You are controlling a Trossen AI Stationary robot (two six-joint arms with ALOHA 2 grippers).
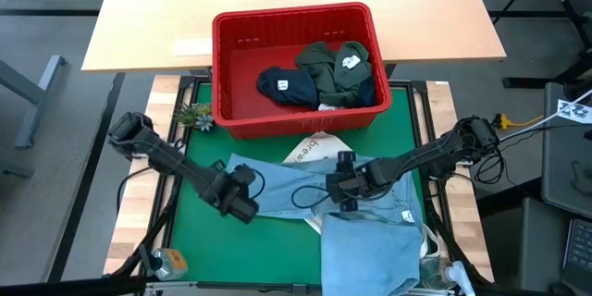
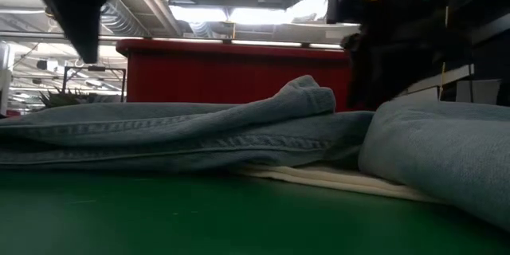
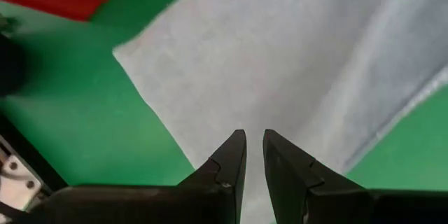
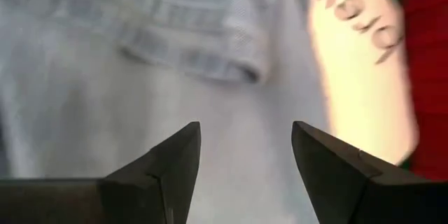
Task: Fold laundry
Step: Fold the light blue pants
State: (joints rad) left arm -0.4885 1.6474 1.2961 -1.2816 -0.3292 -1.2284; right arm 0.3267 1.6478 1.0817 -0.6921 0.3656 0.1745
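Denim, light blue, lies spread over the green mat [image 1: 194,245] on the desk — one denim garment [image 1: 277,190], one part stretched flat across the middle, and another, folded part at the near edge, towards the right side. In the low view the flat part [image 2: 183,127] forms a low ridge with stitched seams, and the folded part [image 2: 446,155] bulks up beside it. A white tote bag [image 1: 310,151] with dark lettering peeks out from under the denim, just in front of the red basket [image 1: 296,122].

Inside the basket sit more garments: a navy blue one [image 1: 282,86] and dark olive green ones [image 1: 333,74], bunched together on the basket's right half. A small green plant [image 1: 194,116] rests by the basket's left corner.

The left gripper [image 1: 242,205] hangs over the left end of the flat denim; its fingers [image 3: 231,164] stand close together with a narrow gap, holding nothing. The right gripper [image 1: 340,190] is poised above the denim's middle, fingers [image 4: 175,154] wide apart over a hemmed edge of the cloth [image 4: 189,49] — nothing between them, with the tote bag's lettering [image 4: 357,21] just beyond.
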